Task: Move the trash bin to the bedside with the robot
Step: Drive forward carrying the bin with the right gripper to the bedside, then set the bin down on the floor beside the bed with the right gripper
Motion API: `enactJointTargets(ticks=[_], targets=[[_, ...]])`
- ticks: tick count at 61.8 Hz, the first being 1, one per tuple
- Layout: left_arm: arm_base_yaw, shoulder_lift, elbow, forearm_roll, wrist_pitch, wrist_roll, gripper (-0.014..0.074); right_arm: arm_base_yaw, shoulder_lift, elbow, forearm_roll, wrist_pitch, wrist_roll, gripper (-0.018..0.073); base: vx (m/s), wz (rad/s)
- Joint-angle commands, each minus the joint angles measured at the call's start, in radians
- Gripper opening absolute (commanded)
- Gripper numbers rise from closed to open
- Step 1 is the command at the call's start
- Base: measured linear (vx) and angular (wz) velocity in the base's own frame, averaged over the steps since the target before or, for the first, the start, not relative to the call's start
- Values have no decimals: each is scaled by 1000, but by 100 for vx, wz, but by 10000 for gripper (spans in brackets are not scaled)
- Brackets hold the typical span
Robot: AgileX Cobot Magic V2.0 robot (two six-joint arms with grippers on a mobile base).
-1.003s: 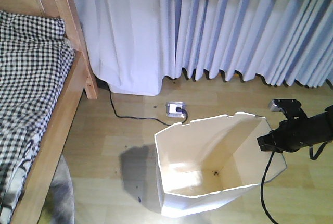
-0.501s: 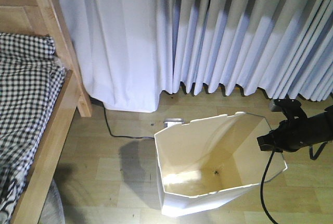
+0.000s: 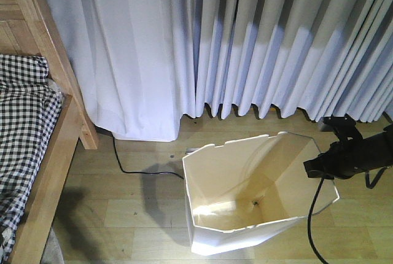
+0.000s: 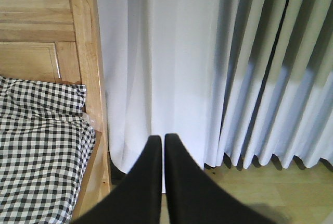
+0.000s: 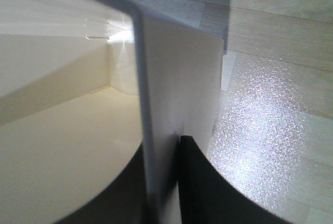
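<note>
The white trash bin point(image 3: 245, 196) hangs tilted above the wooden floor at the lower middle of the front view, its cream inside showing. My right gripper point(image 3: 314, 169), the tip of the slim black robot arm point(image 3: 359, 156), is shut on the bin's right rim wall point(image 5: 177, 94); one finger is inside the wall, the other outside. The bed point(image 3: 37, 153), with its light wooden frame and black-and-white checked bedding point(image 4: 41, 146), is at the left. My left gripper point(image 4: 162, 140) is shut on nothing, pointing at the curtain beside the bedpost point(image 4: 86, 52).
Pale pleated curtains point(image 3: 245, 37) hang to the floor across the back. A black cable point(image 3: 132, 167) runs over the floor between the bedpost and the bin. Another black cable point(image 3: 312, 227) trails from my right arm.
The view has moved forward and right: the bed has slid left, the curtain has come nearer, and the floor socket is now hidden behind the bin. The gripped bin holds its place in the view.
</note>
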Motion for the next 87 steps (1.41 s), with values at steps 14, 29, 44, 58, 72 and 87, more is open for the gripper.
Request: enactJointTargets(ticks=[14, 29, 44, 58, 72, 87], targets=[[-6, -10, 28, -9, -74, -8, -6, -4, -65, -15, 64, 169, 14, -6, 0, 0], [-6, -10, 28, -9, -74, -8, -6, -4, -65, -15, 64, 169, 14, -6, 0, 0], [-6, -10, 28, -9, -74, -8, -6, -4, -65, -15, 90, 172, 18, -6, 0, 0], [-6, -10, 28, -9, -74, -8, -6, -4, -65, -15, 109, 170, 18, -6, 0, 0], [-6, -10, 28, -9, -74, -8, -6, -4, -25, -31, 204, -43, 55, -6, 0, 0], [-6, -10, 28, -9, -74, -8, -6, -4, 75, -150, 210, -44, 65, -6, 0, 0]])
